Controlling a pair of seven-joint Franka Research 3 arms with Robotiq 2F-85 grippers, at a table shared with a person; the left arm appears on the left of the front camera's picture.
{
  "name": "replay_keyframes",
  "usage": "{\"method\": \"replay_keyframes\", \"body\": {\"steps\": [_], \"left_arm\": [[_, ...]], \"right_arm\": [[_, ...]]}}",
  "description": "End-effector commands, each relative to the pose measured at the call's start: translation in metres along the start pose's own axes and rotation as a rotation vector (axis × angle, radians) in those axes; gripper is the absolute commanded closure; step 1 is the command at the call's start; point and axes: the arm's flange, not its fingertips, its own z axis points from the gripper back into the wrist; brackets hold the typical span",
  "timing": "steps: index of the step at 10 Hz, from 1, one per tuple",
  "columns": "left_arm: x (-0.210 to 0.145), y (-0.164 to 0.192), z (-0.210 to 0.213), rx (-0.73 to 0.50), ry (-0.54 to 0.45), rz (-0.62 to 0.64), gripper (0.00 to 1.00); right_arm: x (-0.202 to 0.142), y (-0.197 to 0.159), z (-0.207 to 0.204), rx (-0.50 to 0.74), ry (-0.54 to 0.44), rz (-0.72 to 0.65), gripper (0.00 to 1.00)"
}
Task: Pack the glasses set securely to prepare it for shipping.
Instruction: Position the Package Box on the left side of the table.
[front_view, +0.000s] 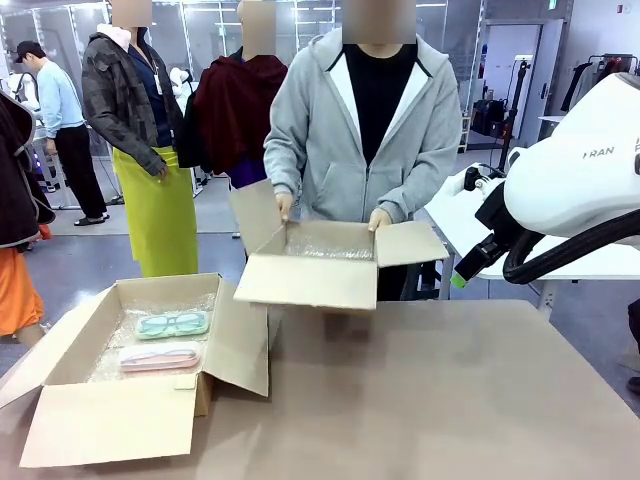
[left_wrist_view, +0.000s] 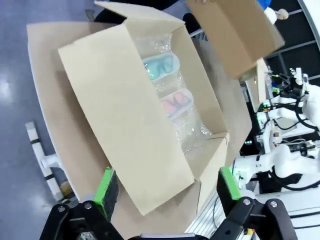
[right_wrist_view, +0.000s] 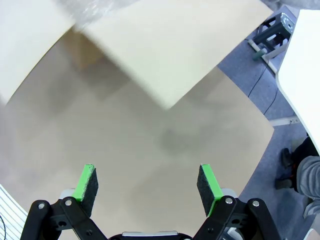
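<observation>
Open cardboard box (front_view: 150, 370) sits at the table's (front_view: 450, 400) left side on your side, all flaps folded out. Bubble wrap (front_view: 115, 345) lines its floor.

Both cases of the glasses set lie flat on that wrap, side by side, close but whether they touch you can't tell. Mint-green case (front_view: 172, 324) is the farther one from you, green frames showing through the lid. Pinkish case (front_view: 160, 356) is the nearer one, near the middle of the box.

Left wrist view looks down into the same box (left_wrist_view: 125, 120): mint-green case (left_wrist_view: 161, 66) and pinkish case (left_wrist_view: 176, 103) lie in line along the floor, with crumpled wrap (left_wrist_view: 192, 132) past the pink one.

Your left gripper (left_wrist_view: 167, 187) hangs above the box's near flap, jaws spread wide, green pads (left_wrist_view: 106, 185) bare, nothing between them.

Your right gripper (right_wrist_view: 146, 182) hovers over bare tabletop (right_wrist_view: 150, 135), jaws likewise spread wide and empty. In the front view the right arm (front_view: 580, 180) comes in at the upper right, well off the table surface.

Across the table a person in a grey hoodie (front_view: 365, 130) holds a second cardboard box (front_view: 335, 265) in both hands, lifted off the table, flaps open, bubble wrap visible inside. One hand (front_view: 285, 207) grips its back left edge, the other hand (front_view: 379, 218) its back right edge.
</observation>
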Motion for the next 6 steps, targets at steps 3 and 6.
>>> {"method": "replay_keyframes", "body": {"steps": [3, 6], "left_arm": [[0.013, -0.083, 0.000, 0.100, 0.025, -0.178, 0.00], [0.014, -0.177, -0.046, 0.222, 0.075, -0.455, 0.00]], "right_arm": [[0.003, 0.001, 0.000, -0.006, 0.006, -0.012, 0.00], [0.003, 0.001, 0.000, -0.006, 0.006, -0.012, 0.00]]}}
